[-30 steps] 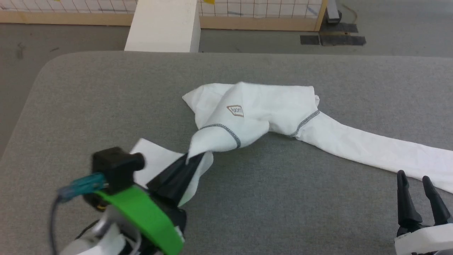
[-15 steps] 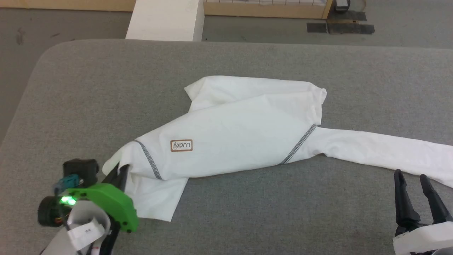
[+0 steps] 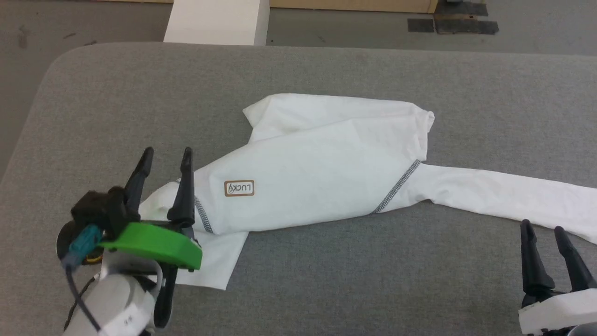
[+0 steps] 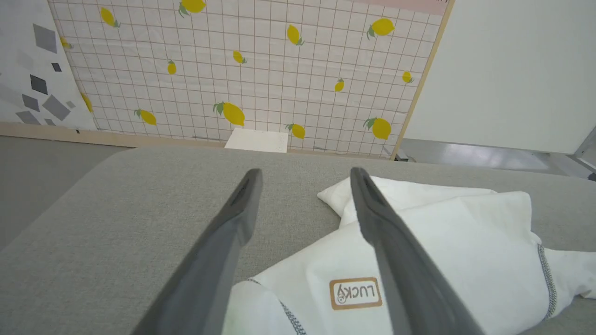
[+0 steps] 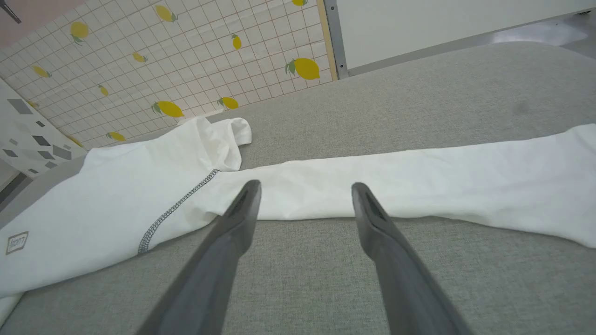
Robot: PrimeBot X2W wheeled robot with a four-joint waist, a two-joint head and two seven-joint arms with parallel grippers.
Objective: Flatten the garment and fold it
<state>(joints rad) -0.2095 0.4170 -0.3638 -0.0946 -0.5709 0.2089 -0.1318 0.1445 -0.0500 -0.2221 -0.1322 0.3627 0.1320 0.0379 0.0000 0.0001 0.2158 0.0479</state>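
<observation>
The garment point(image 3: 322, 163), a white long-sleeved shirt with grey seam stitching and an orange-bordered LUCKY patch point(image 3: 239, 188), lies across the grey padded table point(image 3: 326, 280). One sleeve point(image 3: 503, 196) stretches out to the right. My left gripper point(image 3: 168, 156) stands open over the shirt's left end, fingers apart with nothing between them; in the left wrist view the garment point(image 4: 442, 246) lies under its right finger point(image 4: 391, 242). My right gripper point(image 3: 541, 228) is open at the lower right, just in front of the sleeve point(image 5: 419, 177), not touching it.
A rigid white box point(image 3: 217, 21) stands on the floor beyond the table's far edge. The table's rounded left corner point(image 3: 51, 79) is well beyond my left arm. A lemon-patterned grid panel point(image 4: 242, 70) stands behind the table.
My left gripper pulled the shirt's end toward the lower left, spreading the bunched body flatter, then let go and opened. The head camera tilted down. The right gripper stayed put.
</observation>
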